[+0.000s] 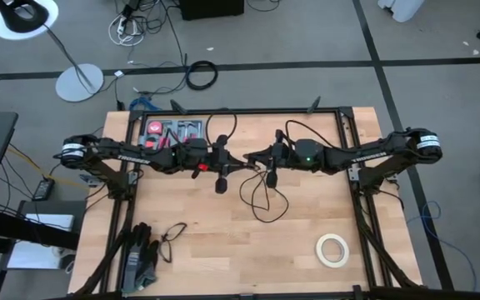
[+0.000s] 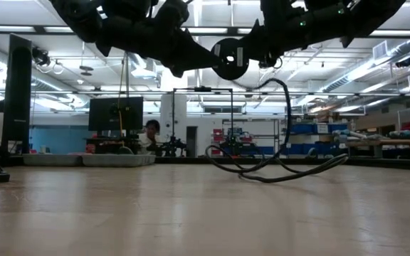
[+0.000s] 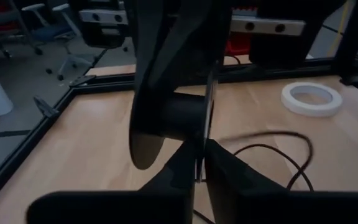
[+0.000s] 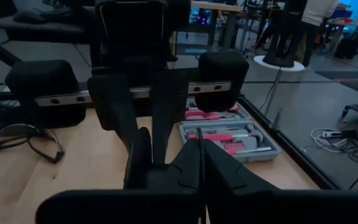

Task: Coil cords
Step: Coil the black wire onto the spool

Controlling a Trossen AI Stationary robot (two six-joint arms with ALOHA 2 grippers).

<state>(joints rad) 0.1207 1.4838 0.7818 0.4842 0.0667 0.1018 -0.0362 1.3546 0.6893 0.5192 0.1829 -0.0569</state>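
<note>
Black, thin cord [image 1: 261,200] hangs from mid-air above the middle of the wooden table [image 1: 223,258], with its slack lying in loose, crossing loops on the boards just under the right arm. Seen level from the low view, trails down from the arms to the table [image 2: 276,167] in a long sagging curve.

Left gripper [image 1: 242,161] and right gripper [image 1: 267,162] meet tip to tip over the table centre. Right gripper [image 4: 199,146] pressed together on a thin strand of the cord. Left gripper [image 3: 201,146] nearly together as well, with the cord running through the narrow slit between its fingers. Just ahead of it, a round black disc [image 3: 166,118], perhaps the cord's end piece or a spool.

Judged as early in the coiling: both ends of a short span pinched, most of the length not yet gathered. Next move likely calls for one gripper to hold fast while the other lets go and draws up another loop, without snagging the crossings below.

Hard to make out: what the disc really is, how it joins the cord, and where the cord's far end lies. Arm tops cut off in the low view. Tape roll [image 1: 333,249] and tool case [image 1: 173,132] well apart from the work.
</note>
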